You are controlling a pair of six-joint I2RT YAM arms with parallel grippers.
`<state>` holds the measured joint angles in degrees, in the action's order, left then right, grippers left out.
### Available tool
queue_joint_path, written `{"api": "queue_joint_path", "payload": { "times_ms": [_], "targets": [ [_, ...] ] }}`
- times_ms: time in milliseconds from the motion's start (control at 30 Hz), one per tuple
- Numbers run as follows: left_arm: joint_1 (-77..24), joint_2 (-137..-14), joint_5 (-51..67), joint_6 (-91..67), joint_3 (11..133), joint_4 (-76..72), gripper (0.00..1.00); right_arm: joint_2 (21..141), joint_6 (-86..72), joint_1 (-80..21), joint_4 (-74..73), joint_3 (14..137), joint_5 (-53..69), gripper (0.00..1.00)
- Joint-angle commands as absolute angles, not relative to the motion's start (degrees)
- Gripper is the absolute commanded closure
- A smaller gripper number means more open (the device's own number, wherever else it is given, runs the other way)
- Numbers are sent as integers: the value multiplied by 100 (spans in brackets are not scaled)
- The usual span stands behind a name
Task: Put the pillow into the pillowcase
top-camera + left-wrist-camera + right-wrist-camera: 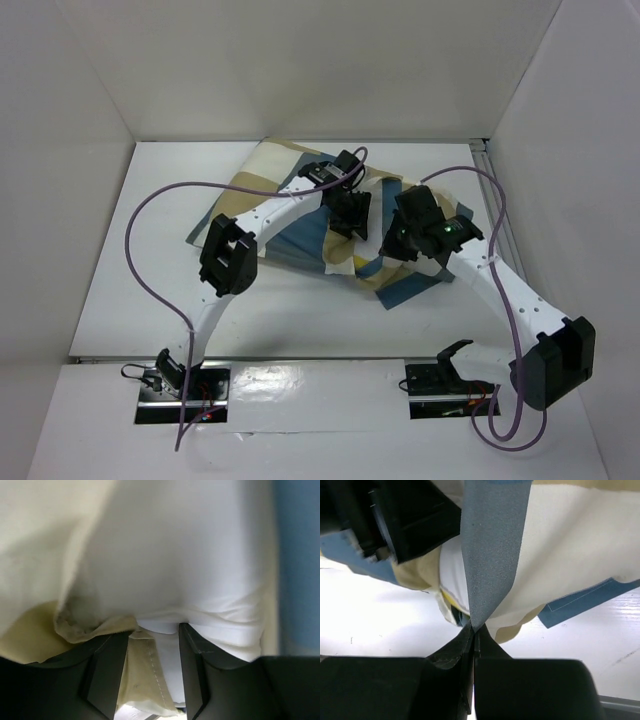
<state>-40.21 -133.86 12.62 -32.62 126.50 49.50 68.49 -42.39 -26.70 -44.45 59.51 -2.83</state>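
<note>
The pillowcase, in blue, tan and cream blocks, lies bunched at the table's middle back. My left gripper is pressed into its near side. In the left wrist view my left gripper is closing on a fold of the white pillow, with the pillowcase's tan stitched hem also between the fingers. My right gripper sits just right of it. In the right wrist view my right gripper is shut on a blue strip of the pillowcase, pulled taut. The pillow shows inside the opening there.
White walls enclose the table on the left, back and right. A blue corner of the pillowcase lies flat on the table at the right. The left arm's black wrist is close by the right gripper.
</note>
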Motion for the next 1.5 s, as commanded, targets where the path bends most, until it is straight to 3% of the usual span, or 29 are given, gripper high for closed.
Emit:
{"api": "queue_joint_path", "payload": {
  "times_ms": [0, 167, 233, 267, 333, 600, 667, 800, 867, 1033, 1167, 1267, 1300, 1333, 1400, 1433, 1467],
  "targets": [
    [-3779, -13685, 1186, -3480, 12727, 4422, 43, 6820, -4087, -2716, -5088, 6477, -149, 100],
    [-3727, -13570, 1239, -3533, 12349, 4166, 43, 6820, -4087, -2716, -5273, 6530, -422, 100],
    [-3727, -13570, 1239, -3533, 12349, 4104, 45, 6820, -4087, -2716, -5334, 6478, -475, 95],
    [-3727, -13570, 1239, -3594, 12349, 4104, 47, 6820, -4087, -2716, -5335, 6478, -475, 100],
    [-3727, -13570, 1239, -3595, 12288, 4034, 48, 6873, -4148, -2716, -5274, 6425, -475, 100],
    [-3727, -13457, 1134, -3708, 11962, 3920, 50, 6715, -3595, -2777, -3062, 6820, 1500, 100],
    [-3727, -13395, 1134, -3709, 11962, 3920, 51, 6845, -3385, -2952, -2585, 6969, 1407, 100],
    [-3674, -12728, 1134, -3560, 11839, 4025, 51, 7188, -3235, -3042, -3049, 6848, 126, 100],
    [-3622, -12412, 1370, -3507, 11751, 4147, 46, 7382, -3234, -2840, -3348, 6777, 35, 91],
    [-3507, -11524, 1644, -3358, 11400, 4657, 35, 7726, -3155, -2278, -3796, 6706, 97, 37],
    [-3402, -11084, 1433, -3191, 11102, 5036, 31, 7664, -3217, -1908, -4287, 6820, -79, 34],
    [-3331, -10881, 1310, -3068, 10802, 5036, 35, 7664, -3270, -1854, -4351, 6978, -79, 48],
    [-3331, -10820, 1310, -3067, 10750, 5036, 35, 7664, -3270, -1854, -4351, 6979, -79, 61],
    [-3331, -10819, 1310, -2989, 10749, 5036, 35, 7664, -3270, -1854, -4351, 7109, -79, 65],
    [-3331, -10906, 1405, -2936, 10801, 5036, 35, 7857, -3217, -1854, -4351, 7224, -79, 65],
    [-3331, -11012, 1406, -2936, 10871, 5036, 35, 8040, -3217, -1854, -4351, 7355, -27, 47],
    [-3331, -11082, 1406, -2883, 10924, 5036, 35, 8138, -3147, -1915, -4351, 7409, -26, 41]
  ]
}}
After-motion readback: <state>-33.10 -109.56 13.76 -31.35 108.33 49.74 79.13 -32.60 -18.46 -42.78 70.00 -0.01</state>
